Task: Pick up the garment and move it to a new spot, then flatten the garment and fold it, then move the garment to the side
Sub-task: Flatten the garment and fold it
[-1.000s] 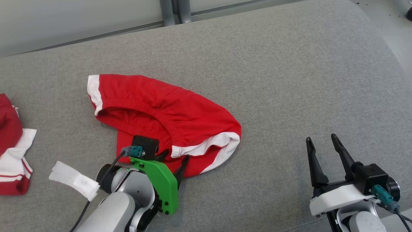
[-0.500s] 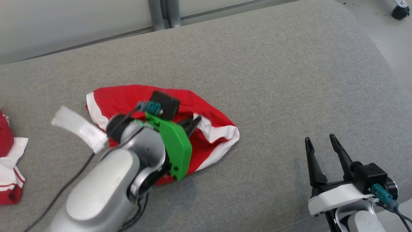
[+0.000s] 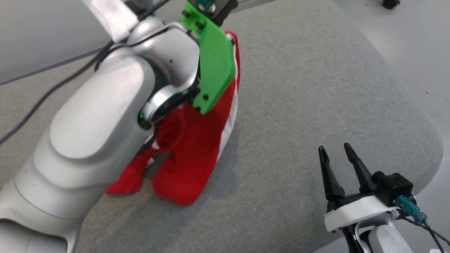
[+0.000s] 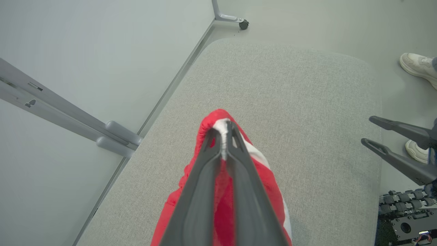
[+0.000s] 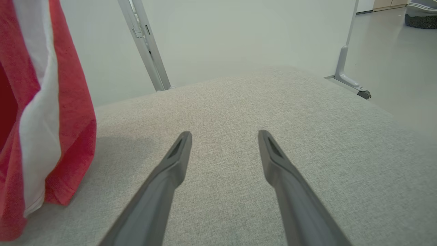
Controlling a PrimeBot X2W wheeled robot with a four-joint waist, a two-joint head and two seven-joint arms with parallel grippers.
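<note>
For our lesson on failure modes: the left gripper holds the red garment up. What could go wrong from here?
The left gripper pinches the garment only at its white edge, near its tips; it might slip. The lower end rests bunched on the cushion, so it may drag and land crumpled.

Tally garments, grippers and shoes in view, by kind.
Garment: 1
Grippers: 2, left gripper and right gripper
Shoes: 2
Total: 5
</note>
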